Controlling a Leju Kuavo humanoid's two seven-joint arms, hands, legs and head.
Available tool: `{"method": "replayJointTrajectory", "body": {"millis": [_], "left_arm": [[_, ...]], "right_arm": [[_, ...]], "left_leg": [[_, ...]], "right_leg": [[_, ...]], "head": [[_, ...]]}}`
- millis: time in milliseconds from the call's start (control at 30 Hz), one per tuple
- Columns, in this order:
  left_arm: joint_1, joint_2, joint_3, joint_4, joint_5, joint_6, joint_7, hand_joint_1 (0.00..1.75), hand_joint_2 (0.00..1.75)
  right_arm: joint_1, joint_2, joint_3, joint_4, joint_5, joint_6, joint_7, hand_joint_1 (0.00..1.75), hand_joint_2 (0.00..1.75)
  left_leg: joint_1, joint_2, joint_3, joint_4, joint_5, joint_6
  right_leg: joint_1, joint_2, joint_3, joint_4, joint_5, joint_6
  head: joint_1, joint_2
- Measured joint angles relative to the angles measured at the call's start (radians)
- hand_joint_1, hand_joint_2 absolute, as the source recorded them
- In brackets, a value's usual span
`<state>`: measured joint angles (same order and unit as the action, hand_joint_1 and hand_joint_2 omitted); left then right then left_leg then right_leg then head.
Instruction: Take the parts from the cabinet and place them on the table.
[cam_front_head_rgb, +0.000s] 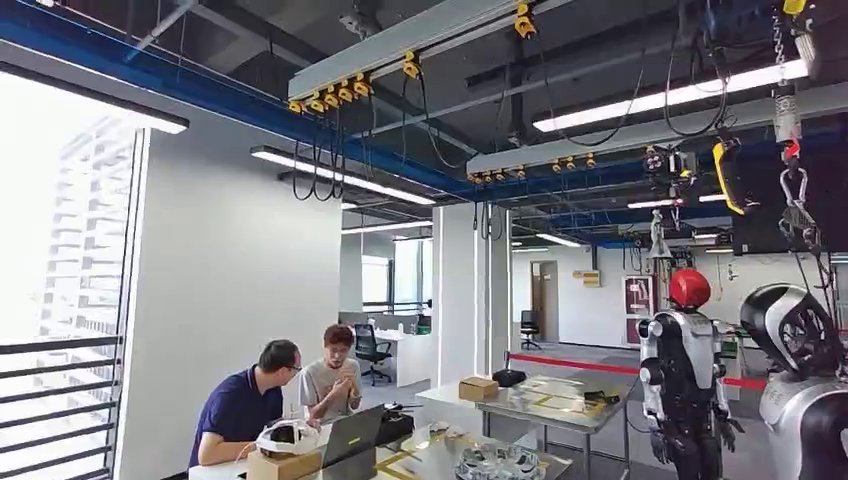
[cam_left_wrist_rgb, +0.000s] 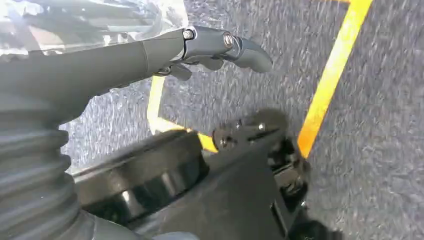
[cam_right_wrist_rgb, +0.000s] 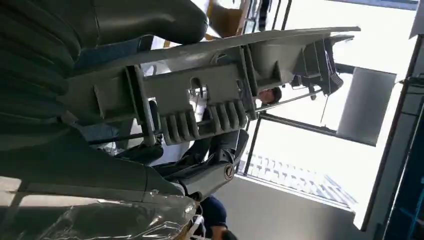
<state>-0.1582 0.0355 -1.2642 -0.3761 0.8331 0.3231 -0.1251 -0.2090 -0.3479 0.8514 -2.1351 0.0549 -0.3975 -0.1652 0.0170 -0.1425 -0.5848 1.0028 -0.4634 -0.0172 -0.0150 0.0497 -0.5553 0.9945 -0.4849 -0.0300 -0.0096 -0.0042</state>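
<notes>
My right hand (cam_right_wrist_rgb: 200, 165) closed round grey ribbed plastic part (cam_right_wrist_rgb: 210, 100); left hand (cam_left_wrist_rgb: 220, 47) w/ fingers curled, grip unclear to me.

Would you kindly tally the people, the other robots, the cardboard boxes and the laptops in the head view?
People: 2
Robots: 2
Boxes: 2
Laptops: 1
Total: 7
</notes>
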Motion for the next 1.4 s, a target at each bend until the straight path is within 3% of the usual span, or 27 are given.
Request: {"method": "replayJointTrajectory", "body": {"millis": [67,133,200,233,300,333,367,400,500,567,600,667,700,733,800,833,867,1000,1033,1067,1100,1167,1200,1267,1333,1367,1400], "left_arm": [[-0.002,-0.001,0.0,-0.001,0.0,-0.001,0.002,0.0,1.75],[-0.007,-0.001,0.0,-0.002,0.0,-0.001,0.003,0.0,1.75],[-0.005,-0.001,0.0,-0.002,0.0,-0.002,0.005,0.0,1.75],[-0.003,-0.001,0.0,-0.002,0.0,-0.002,0.005,0.0,1.75],[-0.003,0.0,0.0,-0.002,0.0,-0.003,0.005,0.0,1.75],[-0.004,0.0,0.0,-0.002,0.0,-0.003,0.005,0.0,1.75],[-0.007,0.0,0.0,-0.003,0.0,-0.003,0.005,0.0,1.75],[-0.01,0.0,0.0,-0.004,0.0,-0.004,0.005,0.0,1.75],[-0.005,0.002,0.0,-0.004,0.0,-0.006,0.005,0.0,1.75],[-0.004,0.003,0.0,-0.005,0.001,-0.006,0.006,0.0,1.75],[-0.007,0.003,0.0,-0.005,0.001,-0.006,0.005,0.0,1.75],[-0.008,0.003,0.0,-0.005,0.001,-0.006,0.005,0.0,1.75],[-0.006,0.003,0.0,-0.005,0.002,-0.006,0.005,0.0,1.75],[-0.005,0.003,0.0,-0.005,0.002,-0.006,0.005,0.0,1.75],[-0.006,0.003,0.0,-0.005,0.003,-0.006,0.005,0.0,1.75],[-0.006,0.003,0.0,-0.005,0.003,-0.006,0.005,0.0,1.75],[-0.006,-0.002,0.0,-0.006,0.003,-0.006,0.005,0.0,1.75],[-0.002,-0.004,0.0,-0.006,0.003,-0.006,0.004,0.0,1.75],[0.0,-0.002,0.0,-0.006,0.003,-0.005,0.005,0.0,1.75],[0.0,-0.003,0.0,-0.006,0.003,-0.005,0.005,0.0,1.75],[-0.002,-0.003,0.0,-0.006,0.003,-0.005,0.005,0.0,1.75],[-0.005,-0.003,0.0,-0.006,0.003,-0.005,0.005,0.0,1.75],[-0.003,-0.003,0.0,-0.006,0.003,-0.005,0.005,0.0,1.75],[0.001,-0.002,0.0,-0.006,0.003,-0.005,0.005,0.0,1.75],[0.0,-0.001,0.0,-0.006,0.003,-0.005,0.005,0.0,1.75],[-0.002,-0.002,0.0,-0.006,0.003,-0.005,0.005,0.0,1.75],[-0.002,-0.002,0.0,-0.006,0.003,-0.005,0.004,0.0,1.75]], "right_arm": [[-0.002,0.0,-0.001,0.0,0.0,0.003,0.0,1.75,1.75],[-0.001,0.0,-0.001,0.0,0.0,0.004,0.001,1.75,1.75],[-0.001,0.0,-0.002,0.002,-0.003,0.005,0.003,1.75,1.75],[-0.001,0.0,-0.002,0.002,-0.004,0.007,0.005,1.75,1.75],[-0.002,0.0,-0.002,0.002,-0.007,0.009,0.006,1.75,1.75],[-0.003,0.0,-0.002,0.002,-0.007,0.01,0.006,1.75,1.75],[-0.004,0.0,-0.002,0.002,-0.008,0.011,0.006,1.75,1.75],[-0.005,0.0,-0.002,0.002,-0.008,0.011,0.007,1.75,1.75],[-0.016,0.0,-0.002,0.002,-0.009,0.013,0.008,1.75,1.75],[-0.018,0.0,-0.003,0.002,-0.01,0.013,0.008,1.75,1.75],[-0.017,-0.001,-0.003,0.003,-0.01,0.013,0.008,1.75,1.75],[-0.017,-0.002,-0.003,0.005,-0.011,0.014,0.008,1.75,1.75],[-0.016,-0.003,-0.003,0.007,-0.013,0.014,0.008,1.75,1.75],[-0.016,-0.003,-0.002,0.009,-0.013,0.015,0.008,1.75,1.75],[-0.016,-0.003,-0.002,0.009,-0.014,0.015,0.008,1.75,1.75],[-0.017,-0.003,-0.003,0.009,-0.014,0.015,0.008,1.75,1.75],[-0.017,-0.004,-0.003,0.01,-0.014,0.015,0.008,1.75,1.75],[-0.019,-0.004,-0.003,0.01,-0.016,0.014,0.008,1.75,1.75],[-0.02,-0.004,-0.003,0.01,-0.016,0.014,0.008,1.75,1.75],[-0.018,-0.004,-0.002,0.009,-0.017,0.014,0.007,1.75,1.75],[-0.018,-0.004,-0.003,0.009,-0.018,0.014,0.006,1.75,1.75],[-0.017,-0.004,-0.002,0.01,-0.019,0.014,0.006,1.75,1.75],[-0.017,-0.004,-0.002,0.011,-0.021,0.014,0.006,1.75,1.75],[-0.017,-0.004,-0.002,0.015,-0.021,0.014,0.006,1.75,1.75],[-0.017,-0.004,-0.002,0.014,-0.021,0.014,0.006,1.75,1.75],[-0.017,-0.004,-0.002,0.014,-0.021,0.013,0.006,1.75,1.75],[-0.021,-0.004,-0.002,0.015,-0.021,0.013,0.006,1.75,1.75]], "left_leg": [[-0.005,0.102,-0.028,0.068,-0.05,-0.004],[0.0,0.126,-0.102,0.232,-0.125,-0.014],[0.001,0.128,-0.136,0.304,-0.136,-0.02],[0.001,0.13,-0.118,0.274,-0.109,-0.021],[0.0,0.155,-0.025,0.097,-0.017,-0.018],[-0.002,0.194,0.012,0.022,-0.002,-0.013],[-0.016,0.226,0.019,0.004,-0.016,-0.004],[-0.014,0.215,0.021,0.01,-0.016,0.008],[-0.014,0.179,0.017,0.004,-0.011,0.024],[-0.006,0.162,0.018,0.001,-0.006,0.034],[-0.006,0.151,0.016,0.001,-0.005,0.036],[-0.007,0.125,0.013,0.002,-0.005,0.038],[-0.009,0.112,0.014,0.002,-0.005,0.038],[-0.01,0.097,0.016,0.003,-0.005,0.038],[-0.011,0.068,0.018,0.004,-0.005,0.037],[-0.011,0.055,0.018,0.004,-0.006,0.036],[-0.009,0.047,0.012,0.006,-0.005,0.031],[0.003,-0.006,-0.006,-0.001,0.006,-0.001],[0.002,0.016,-0.003,0.008,-0.002,-0.002],[-0.004,0.077,-0.014,0.033,-0.024,-0.009],[-0.001,0.11,-0.044,0.095,-0.064,-0.016],[0.002,0.128,-0.114,0.246,-0.128,-0.024],[0.002,0.129,-0.134,0.287,-0.135,-0.027],[0.003,0.134,-0.102,0.227,-0.078,-0.03],[0.002,0.16,-0.011,0.055,0.008,-0.026],[-0.004,0.171,0.008,0.024,-0.014,-0.018],[-0.006,0.165,0.005,0.019,-0.006,-0.003]], "right_leg": [[0.0,-0.028,0.008,-0.006,0.001,-0.01],[0.004,-0.062,0.009,-0.005,-0.003,-0.013],[0.004,-0.093,0.009,-0.003,-0.007,-0.012],[0.004,-0.104,0.011,-0.002,-0.009,-0.01],[0.003,-0.132,0.019,0.002,-0.018,-0.003],[0.005,-0.143,0.023,0.006,-0.024,0.002],[0.015,-0.152,0.023,0.013,-0.03,0.01],[0.015,-0.16,0.023,0.01,-0.03,0.014],[0.012,-0.194,0.032,0.009,-0.036,0.028],[0.004,-0.102,0.009,0.068,-0.083,0.037],[0.003,-0.074,-0.025,0.142,-0.121,0.039],[0.003,-0.057,-0.109,0.301,-0.18,0.04],[0.003,-0.057,-0.128,0.329,-0.174,0.039],[0.003,-0.056,-0.123,0.306,-0.142,0.035],[0.004,-0.042,-0.066,0.156,-0.042,0.024],[0.004,-0.005,-0.03,0.064,0.007,0.015],[0.001,0.06,-0.018,0.038,-0.003,0.005],[0.008,0.021,-0.012,0.011,-0.002,0.004],[-0.002,0.003,-0.004,-0.003,0.004,0.0],[-0.001,-0.01,0.002,-0.007,0.003,-0.002],[0.0,-0.028,0.005,-0.007,0.001,-0.007],[0.003,-0.061,0.008,-0.004,-0.004,-0.01],[0.003,-0.076,0.009,-0.003,-0.007,-0.009],[0.002,-0.104,0.012,0.003,-0.015,-0.006],[0.002,-0.126,0.02,0.013,-0.028,0.001],[0.005,-0.128,0.018,0.015,-0.033,0.01],[0.009,-0.135,0.017,0.022,-0.037,0.016]], "head": [[0.007,0.0],[0.011,0.0],[0.016,0.0],[0.017,0.0],[0.019,0.0],[0.022,0.0],[0.023,0.0],[0.018,0.0],[0.016,0.0],[0.01,0.0],[0.005,0.0],[0.004,0.0],[0.002,0.0],[0.001,0.0],[-0.001,0.0],[-0.001,0.0],[0.006,0.0],[0.0,0.0],[-0.003,0.0],[0.002,0.0],[0.003,0.0],[0.005,0.0],[0.009,0.0],[0.012,0.0],[0.013,0.0],[0.014,0.0],[0.018,0.0]]}}
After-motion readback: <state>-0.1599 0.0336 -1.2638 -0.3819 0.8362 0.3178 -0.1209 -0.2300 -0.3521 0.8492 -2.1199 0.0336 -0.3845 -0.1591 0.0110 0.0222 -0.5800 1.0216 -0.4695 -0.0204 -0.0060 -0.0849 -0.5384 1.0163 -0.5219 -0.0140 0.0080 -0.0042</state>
